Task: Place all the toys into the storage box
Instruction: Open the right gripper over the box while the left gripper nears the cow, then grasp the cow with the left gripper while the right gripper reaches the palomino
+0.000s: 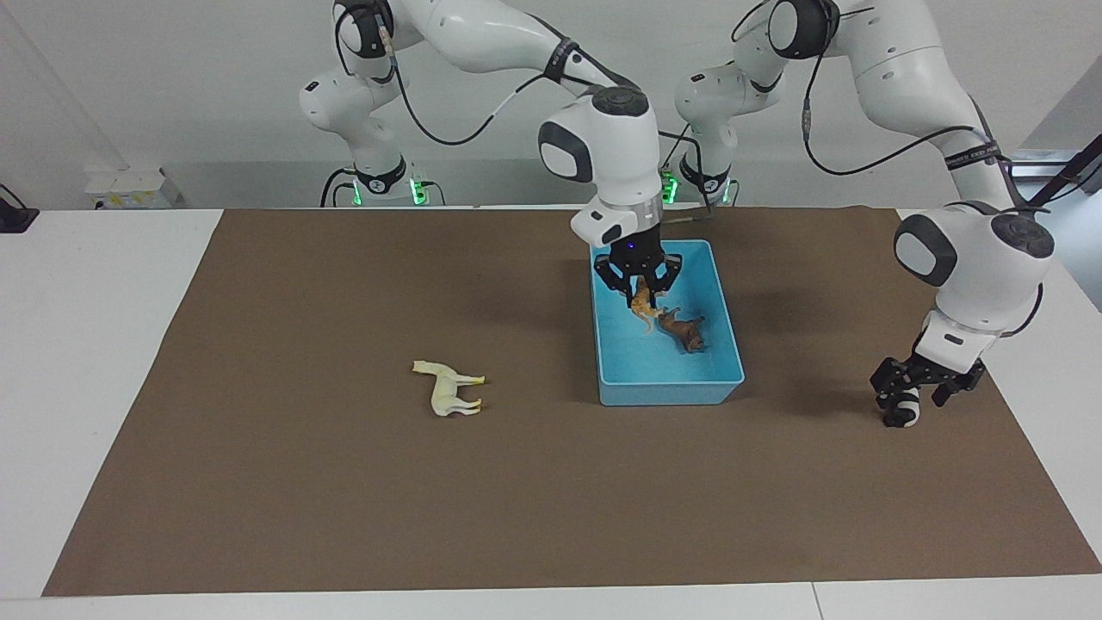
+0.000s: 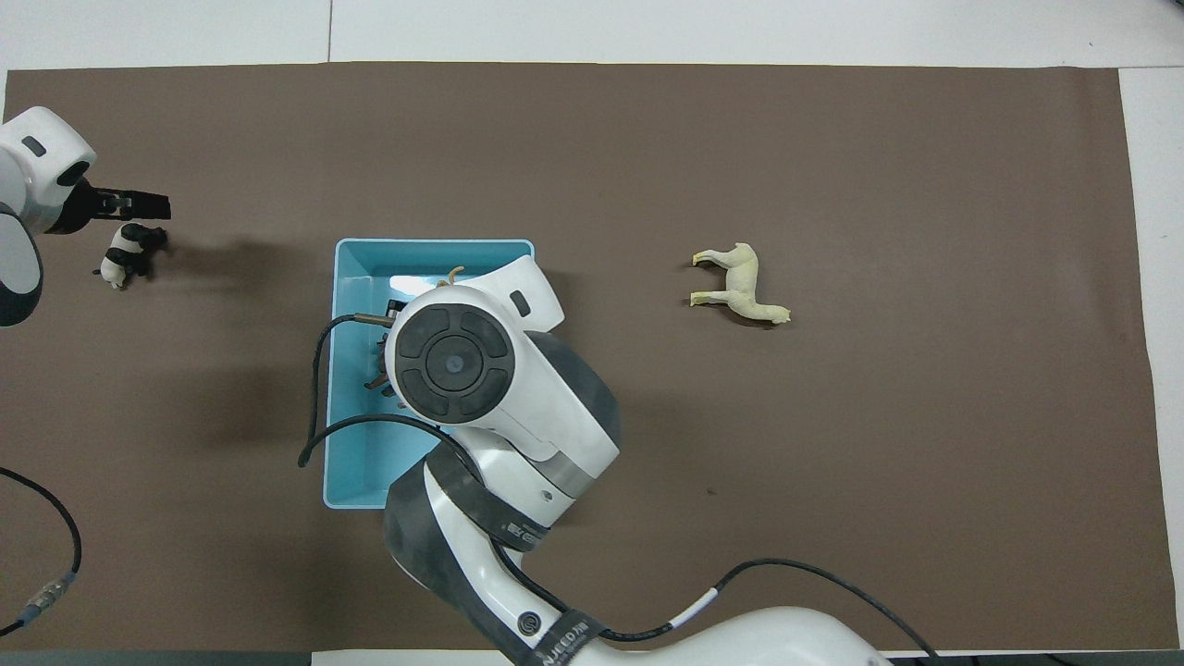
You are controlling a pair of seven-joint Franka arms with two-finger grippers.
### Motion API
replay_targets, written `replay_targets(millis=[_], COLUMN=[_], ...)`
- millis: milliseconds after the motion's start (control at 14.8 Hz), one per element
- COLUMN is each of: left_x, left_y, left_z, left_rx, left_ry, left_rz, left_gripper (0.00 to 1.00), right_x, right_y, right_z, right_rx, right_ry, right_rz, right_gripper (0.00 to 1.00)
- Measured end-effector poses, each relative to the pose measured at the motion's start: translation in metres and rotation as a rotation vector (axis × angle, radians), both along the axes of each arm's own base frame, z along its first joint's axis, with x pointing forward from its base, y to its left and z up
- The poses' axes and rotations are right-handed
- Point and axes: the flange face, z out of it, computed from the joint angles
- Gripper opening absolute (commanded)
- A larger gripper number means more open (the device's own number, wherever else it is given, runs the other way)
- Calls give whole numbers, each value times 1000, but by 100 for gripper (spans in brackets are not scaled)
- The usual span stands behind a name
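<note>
The orange striped plastic tiger (image 1: 641,303) is pinched by the right gripper (image 1: 639,291) above the rectangular light blue plastic storage box (image 1: 728,320) for release beside the brown plastic lion (image 1: 684,330), while the spread left gripper (image 1: 923,387) is lowered around the black-and-white plastic panda (image 1: 900,412) for grasping.

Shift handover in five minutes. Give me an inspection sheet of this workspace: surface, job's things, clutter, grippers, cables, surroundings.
Surface: brown mat on a white table.
Job's things: light blue storage box holds the brown lion; orange tiger hangs over the box in the right gripper; cream-white horse lies on its side on the mat, toward the right arm's end; black-and-white panda on the mat near the left arm's end.
Clutter: nothing seen.
Grippers: right gripper shut on the tiger inside the box's rim; left gripper low, at the panda.
Cables: black cables run along both arms.
Surroundings: pale wall; arm bases with green lights, a white box and a black object behind the mat.
</note>
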Motion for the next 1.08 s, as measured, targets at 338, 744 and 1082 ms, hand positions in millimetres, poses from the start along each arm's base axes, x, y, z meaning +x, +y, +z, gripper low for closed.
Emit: replay_targets(millis=[338,744,1082], left_x=[1,-13,-20], left_y=[21,36,31], left_z=[-11,-52,-65], left_rx=[74,67,60], left_ry=[-11,7,25], left_rz=[-22,-9,-16], left_gripper=[100,100,100], right_x=[2,54,109], right_y=[14,-92,-207], right_z=[-11,86,53], right_rx=[-33,-132,-202], right_ry=[37,75,124], right_rz=[-65,-138,-102], right_gripper=[100,100,100])
